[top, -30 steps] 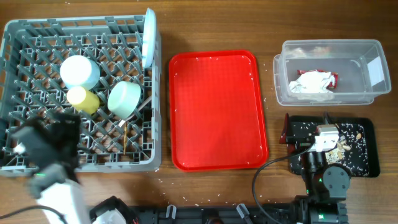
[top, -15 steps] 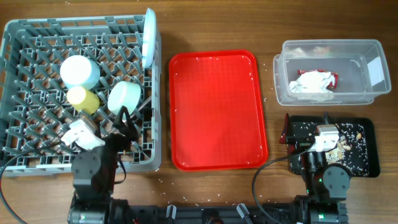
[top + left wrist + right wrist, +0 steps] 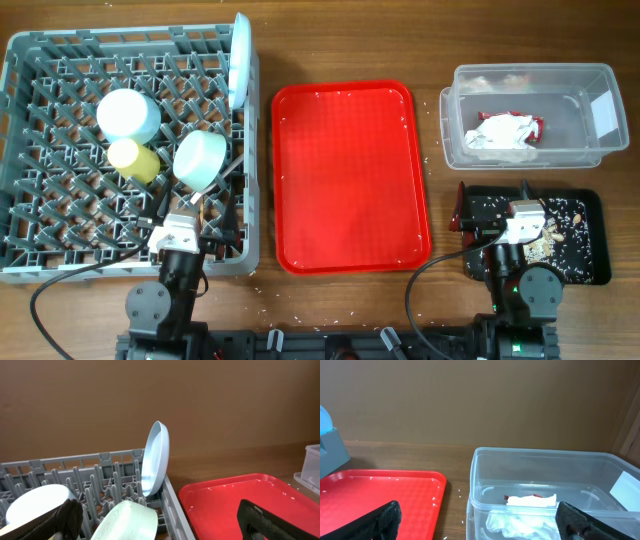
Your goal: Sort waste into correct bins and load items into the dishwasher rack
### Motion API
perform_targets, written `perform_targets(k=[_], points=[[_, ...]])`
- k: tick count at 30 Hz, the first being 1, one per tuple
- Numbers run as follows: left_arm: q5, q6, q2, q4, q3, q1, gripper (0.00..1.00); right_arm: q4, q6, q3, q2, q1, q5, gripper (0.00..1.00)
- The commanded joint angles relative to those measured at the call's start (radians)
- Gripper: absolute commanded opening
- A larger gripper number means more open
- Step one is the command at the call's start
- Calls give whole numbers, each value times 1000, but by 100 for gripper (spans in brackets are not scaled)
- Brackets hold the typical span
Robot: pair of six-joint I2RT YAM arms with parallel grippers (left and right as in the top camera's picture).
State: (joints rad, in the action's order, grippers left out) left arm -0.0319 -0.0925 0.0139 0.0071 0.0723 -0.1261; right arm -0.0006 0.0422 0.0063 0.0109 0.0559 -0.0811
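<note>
Wooden counter (image 3: 350, 40) bore the grey dishwasher rack (image 3: 20, 150), holding an upright pale blue plate (image 3: 240, 60), two bowls (image 3: 128, 114) and a yellow cup (image 3: 133, 158); the red tray (image 3: 350, 180) lay beside it. The clear tub (image 3: 450, 130) held the napkin (image 3: 505, 135) and wrapper (image 3: 536, 124); the black tray (image 3: 592, 255) held crumbs (image 3: 565, 212). The left pincer (image 3: 160, 520) and right pincer (image 3: 480, 520) gaped, empty.

Left to right across the table (image 3: 350, 40): dishwasher rack (image 3: 20, 60), serving tray (image 3: 350, 180), tub (image 3: 600, 75) behind shallow tray (image 3: 590, 255).
In the rack: plate (image 3: 240, 60) on edge at the back right rim, cup (image 3: 133, 158) with rear bowl (image 3: 128, 113) behind, second bowl (image 3: 200, 158) to its right; in the tub: napkin (image 3: 505, 135), wrapper (image 3: 535, 125); on the shallow tray: crumbs (image 3: 560, 215).
</note>
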Motion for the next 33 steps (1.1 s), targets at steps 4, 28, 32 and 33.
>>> perform_targets(k=[4, 28, 32, 33], points=[[166, 536, -11, -19, -67, 82, 100, 2, -16, -1, -7, 3, 10, 100], [44, 309, -10, -80, -67, 99, 100, 2, -16, -1, -6, 3, 10, 100], [44, 309, -10, -80, -67, 99, 100, 2, -16, -1, -6, 3, 10, 100], [44, 309, -10, -80, -67, 99, 100, 3, -16, -1, -6, 3, 10, 100]])
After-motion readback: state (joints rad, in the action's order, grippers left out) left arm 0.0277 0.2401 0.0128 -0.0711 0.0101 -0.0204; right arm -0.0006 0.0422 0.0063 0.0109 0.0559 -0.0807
